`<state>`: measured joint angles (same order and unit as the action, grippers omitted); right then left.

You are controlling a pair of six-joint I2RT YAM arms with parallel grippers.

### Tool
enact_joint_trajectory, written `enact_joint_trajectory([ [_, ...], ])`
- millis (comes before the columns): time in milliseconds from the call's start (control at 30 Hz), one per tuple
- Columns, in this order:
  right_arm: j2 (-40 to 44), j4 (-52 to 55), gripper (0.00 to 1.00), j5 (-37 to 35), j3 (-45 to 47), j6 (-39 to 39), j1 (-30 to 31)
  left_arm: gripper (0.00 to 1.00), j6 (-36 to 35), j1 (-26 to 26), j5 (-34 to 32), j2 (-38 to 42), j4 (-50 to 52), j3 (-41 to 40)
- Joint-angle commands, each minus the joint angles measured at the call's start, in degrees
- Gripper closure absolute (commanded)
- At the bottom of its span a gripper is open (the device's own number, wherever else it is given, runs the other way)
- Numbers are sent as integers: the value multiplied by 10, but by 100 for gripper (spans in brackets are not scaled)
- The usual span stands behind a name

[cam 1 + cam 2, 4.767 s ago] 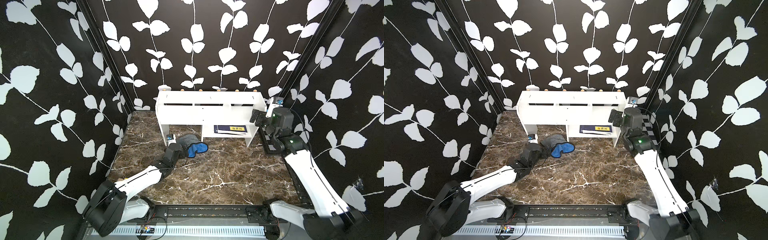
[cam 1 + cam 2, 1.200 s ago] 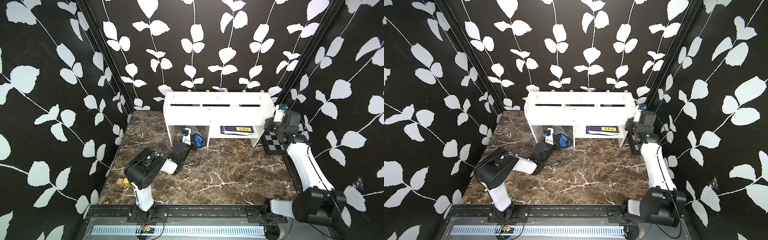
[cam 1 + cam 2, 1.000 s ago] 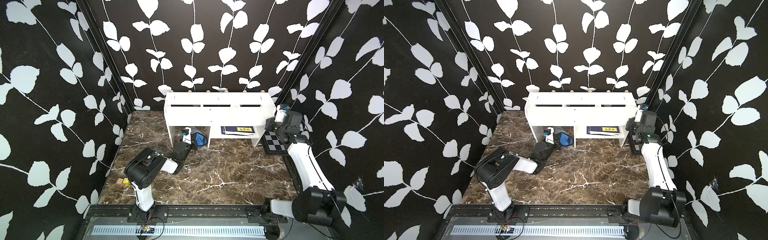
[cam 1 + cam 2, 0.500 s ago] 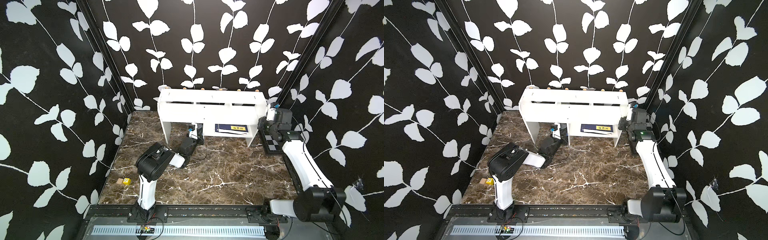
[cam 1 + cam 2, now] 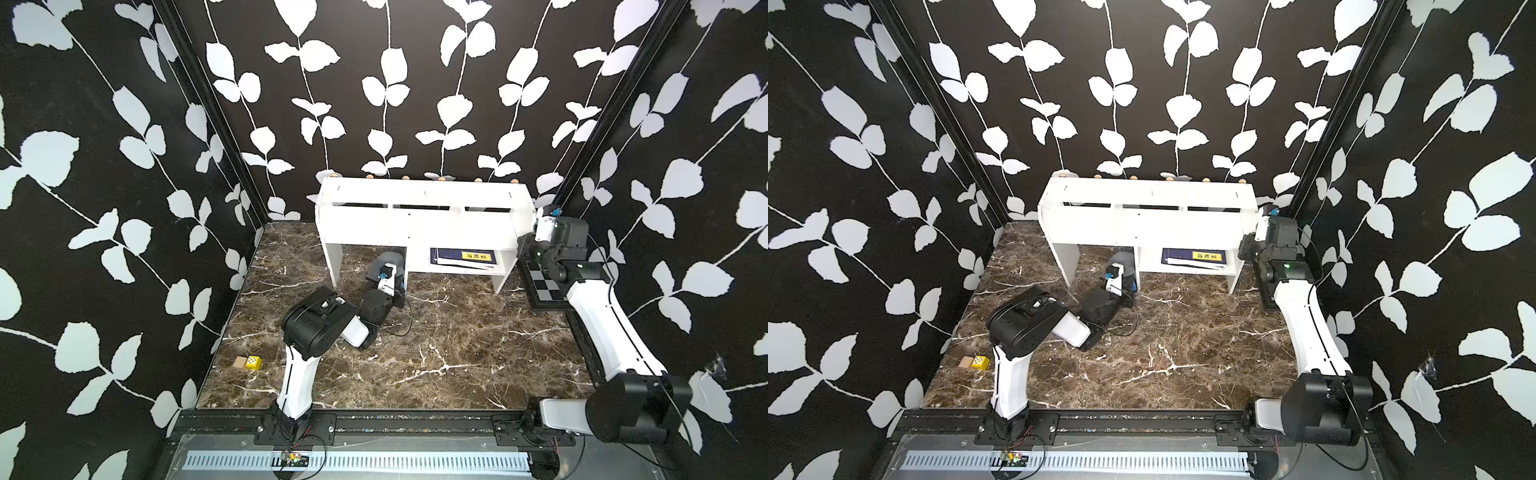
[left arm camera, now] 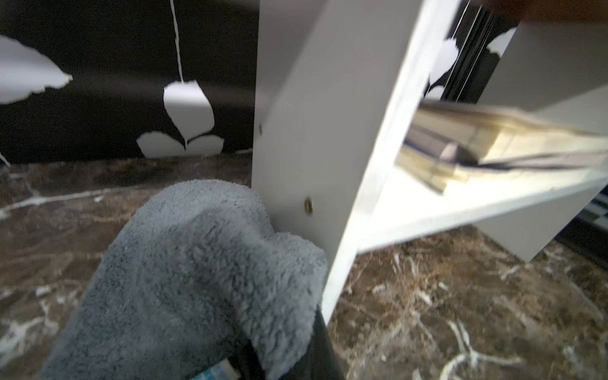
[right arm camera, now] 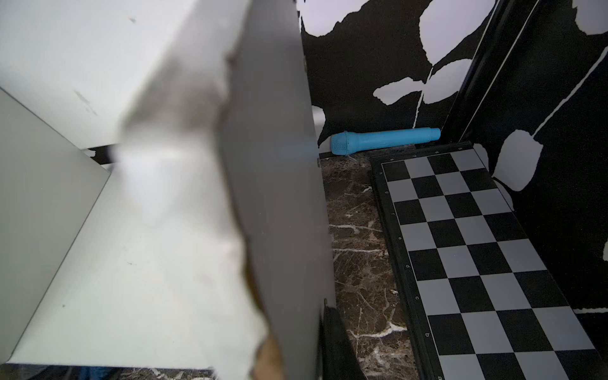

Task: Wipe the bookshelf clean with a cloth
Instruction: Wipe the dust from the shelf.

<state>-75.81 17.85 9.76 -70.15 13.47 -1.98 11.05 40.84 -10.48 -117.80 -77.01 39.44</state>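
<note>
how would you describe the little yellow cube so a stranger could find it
Start at the brown marble tabletop, then follow its edge along the leaf-patterned wall on the robot's left. Two tiny blocks lie side by side there; the small yellow cube is the bright one, next to a plain tan block.

- Your bookshelf (image 7: 138, 263) sits very close to the camera and is blurred. Its white boards take up much of the view, and its end panel is grey in shadow.
- Your right gripper (image 7: 296, 362) clamps that panel. One dark finger (image 7: 334, 342) lies against the outer face, and the inner side is only a brown blur.
- Past the panel, a blue microphone (image 7: 385, 140) lies on its side at the foot of the leaf-patterned wall (image 7: 355, 59), its head toward the panel.
- A checkerboard (image 7: 477, 246) lies flat on the brown marble bench (image 7: 358, 250), with a strip of bare bench between it and the panel.
</note>
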Motion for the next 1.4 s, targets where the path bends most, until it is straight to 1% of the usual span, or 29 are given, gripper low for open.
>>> enact_joint_trajectory([
  [0,19,-68,100,98,-8,102,-5,100,12,6,-7,18,-33,9],
  [167,36,-80,100,111,6,100,-5,100,-15,6,-19,72,-22,60],
  [300,43,-76,100,95,15,102,-5,100,-39,6,-24,102,-29,79],
  [433,48,-94,100,102,28,118,-5,100,-101,8,-50,123,-33,84],
  [533,47,-101,100,108,30,125,-4,100,-153,8,-93,131,-33,83],
  [633,50,-105,100,113,31,128,-5,100,-196,3,-158,134,-33,78],
  [833,60,-98,100,112,30,114,-5,100,-176,-57,-230,151,-33,37],
  [1000,65,-96,100,107,28,111,-5,100,-195,-83,-337,165,-33,15],
  [1100,63,-102,100,111,27,118,-5,100,-189,-96,-367,170,-34,7],
  [1200,61,-103,100,112,25,121,-5,100,-188,-102,-378,166,-34,10],
  [1233,61,-103,100,112,24,122,-5,100,-185,-105,-380,162,-33,12],
  [1333,63,-102,100,110,21,122,-5,100,-192,-106,-416,136,-33,24],
  [1367,64,-102,100,109,20,122,-6,100,-185,-106,-427,130,-33,22],
])
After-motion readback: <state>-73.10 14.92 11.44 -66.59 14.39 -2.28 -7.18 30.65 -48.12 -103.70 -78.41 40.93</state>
